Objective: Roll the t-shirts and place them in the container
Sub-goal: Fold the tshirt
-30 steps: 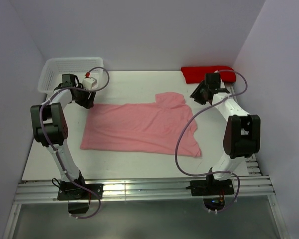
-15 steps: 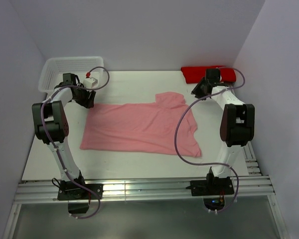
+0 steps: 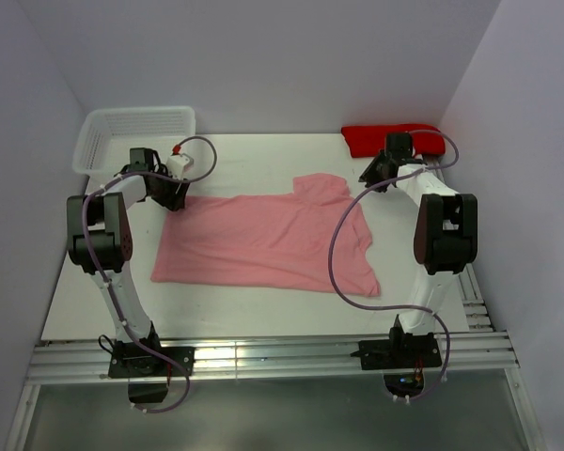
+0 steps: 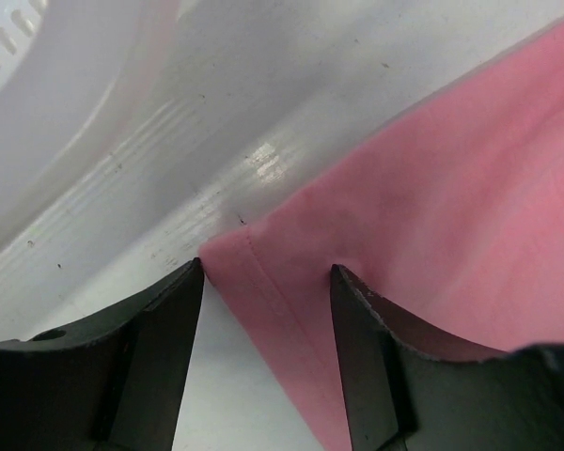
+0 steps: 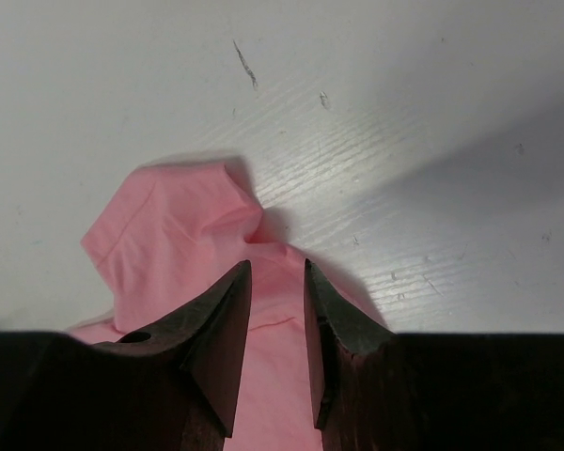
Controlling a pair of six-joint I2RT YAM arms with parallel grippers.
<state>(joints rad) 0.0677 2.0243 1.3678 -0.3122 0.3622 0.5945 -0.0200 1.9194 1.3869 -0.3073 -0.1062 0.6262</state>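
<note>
The salmon-pink t-shirt (image 3: 263,240) lies flat on the white table (image 3: 254,155). The left gripper (image 4: 267,274), jaws spread wide, straddles its far-left hem corner (image 4: 233,256). The right gripper (image 5: 276,271), narrowly parted, sits over the bunched sleeve (image 5: 169,235). Closing too high could miss 1 thin layer, skewing the roll.

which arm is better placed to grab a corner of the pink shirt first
Probably the robot's left: the left claw is open wide with the t-shirt corner lying flat between its fingers. The right claw is barely open, at a bunched sleeve.
</note>
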